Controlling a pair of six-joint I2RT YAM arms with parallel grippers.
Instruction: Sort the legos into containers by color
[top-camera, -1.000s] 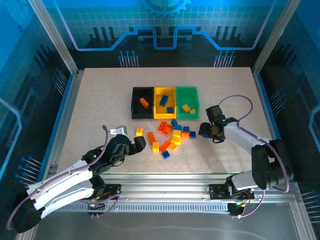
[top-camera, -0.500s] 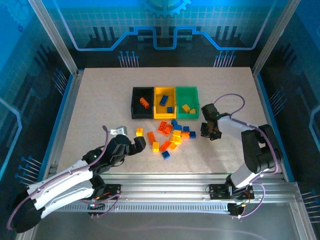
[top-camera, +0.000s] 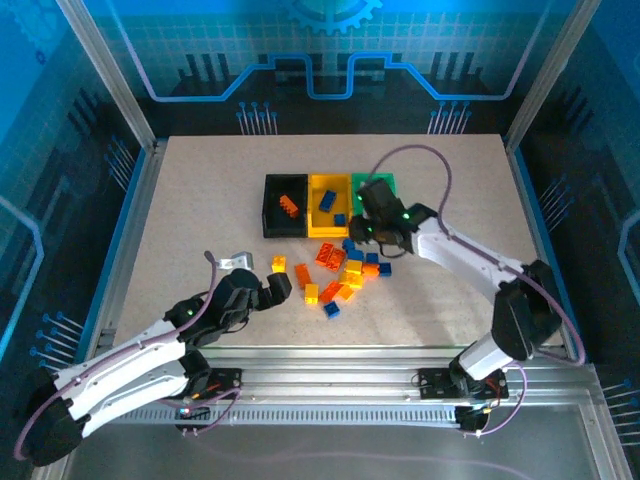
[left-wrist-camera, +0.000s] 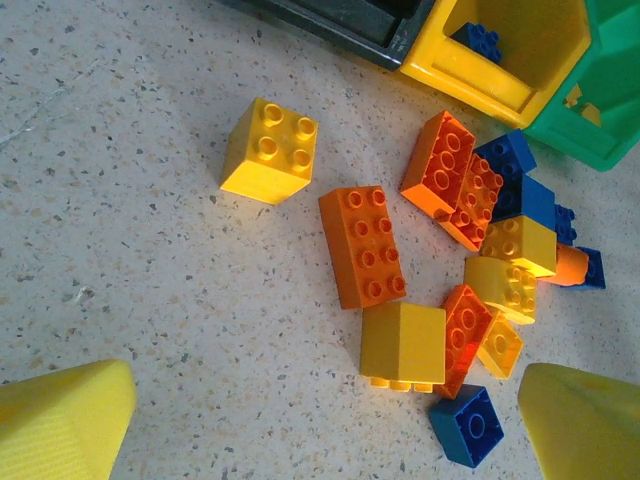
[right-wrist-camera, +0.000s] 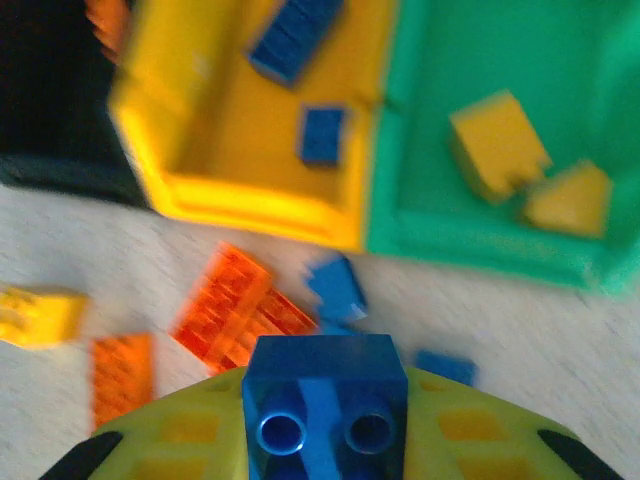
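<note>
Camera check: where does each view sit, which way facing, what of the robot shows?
Top external: above, behind the bases, facing down at the table; left arm and right arm show.
Left wrist: low over loose legos, facing down; left gripper open, fingertips at bottom corners.
Right wrist: above yellow bin and green bin, facing down; right gripper pinches a blue brick.
Shared: both wrist views catch those two bins.
</note>
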